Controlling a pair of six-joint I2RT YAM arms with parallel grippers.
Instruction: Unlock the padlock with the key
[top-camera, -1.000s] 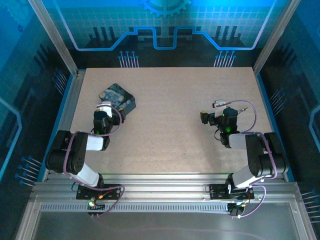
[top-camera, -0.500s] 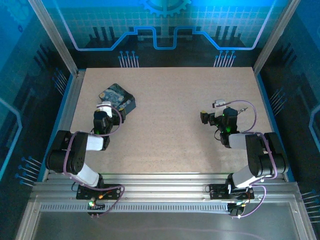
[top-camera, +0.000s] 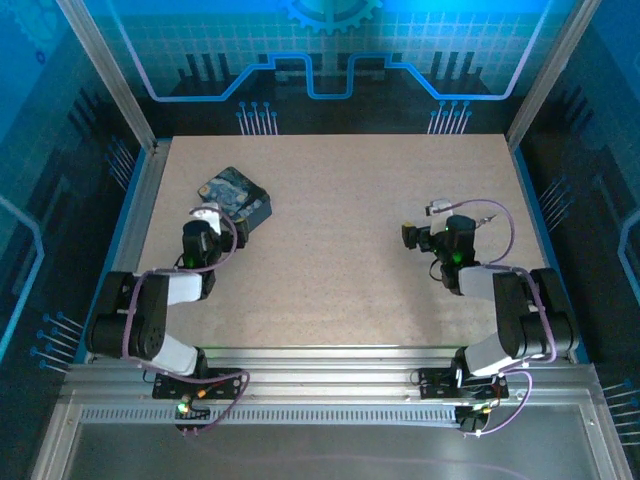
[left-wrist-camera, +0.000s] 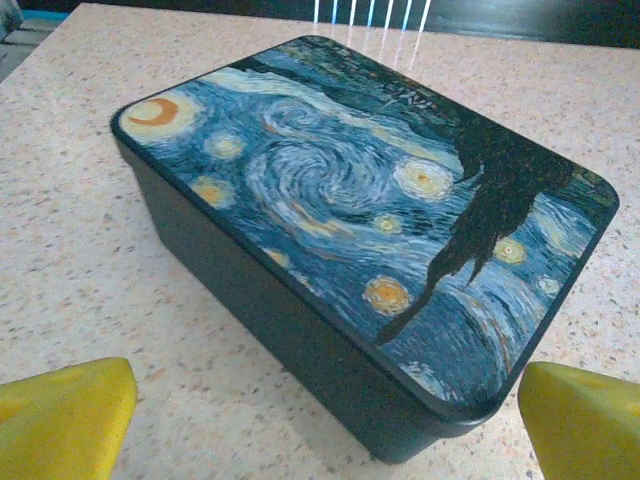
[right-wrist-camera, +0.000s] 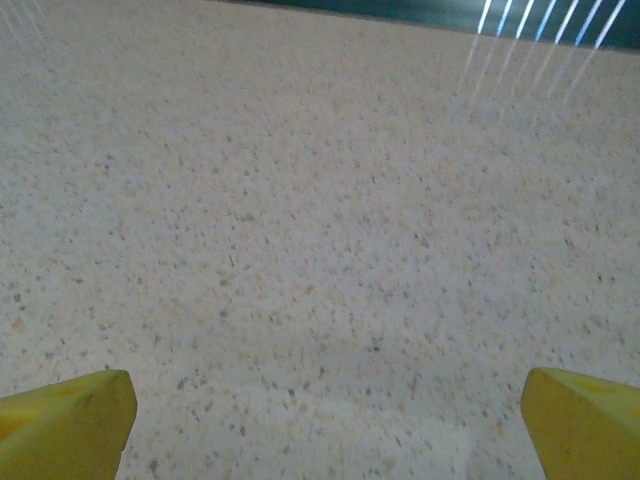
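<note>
Gaping wide, left gripper (left-wrist-camera: 325, 425) faces the box (left-wrist-camera: 340, 200) (right gripper (right-wrist-camera: 325, 425) likewise gapes, empty).

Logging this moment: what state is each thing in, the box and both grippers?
box: lid shut, lying flat on the table, nothing touching it.
left gripper: jaws open, empty, pointed at the box and short of it.
right gripper: jaws open, empty, above the table.
</note>
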